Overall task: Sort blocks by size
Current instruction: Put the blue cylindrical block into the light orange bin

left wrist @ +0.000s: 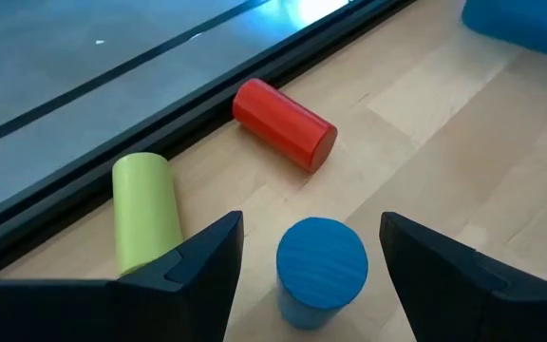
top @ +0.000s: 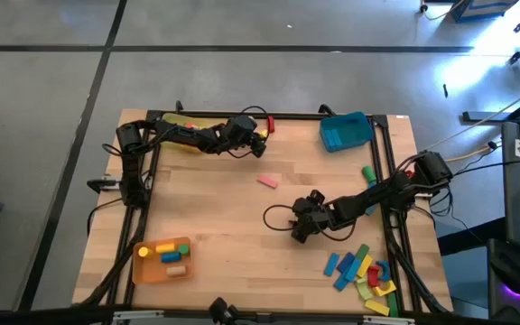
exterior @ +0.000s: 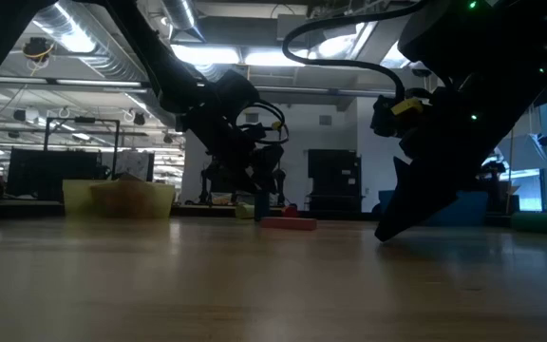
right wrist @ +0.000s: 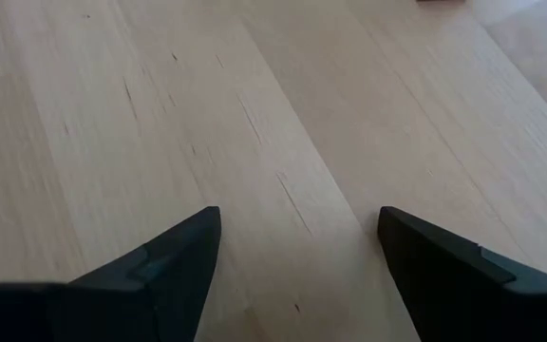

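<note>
Blocks: blue cylinder (left wrist: 321,271) stands upright between my left gripper's (left wrist: 311,261) spread fingers at the table's far edge, ungripped; red cylinder (left wrist: 285,124) and green cylinder (left wrist: 144,211) lie just beyond; right gripper (right wrist: 297,256) open over bare table (right wrist: 254,114) mid-right.

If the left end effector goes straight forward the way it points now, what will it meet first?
Probably the upright blue cylinder: it stands between the open fingers of the left end effector, apparently untouched. The red cylinder lies farther on, beside the table's edge rail. Depth is uncertain.
</note>
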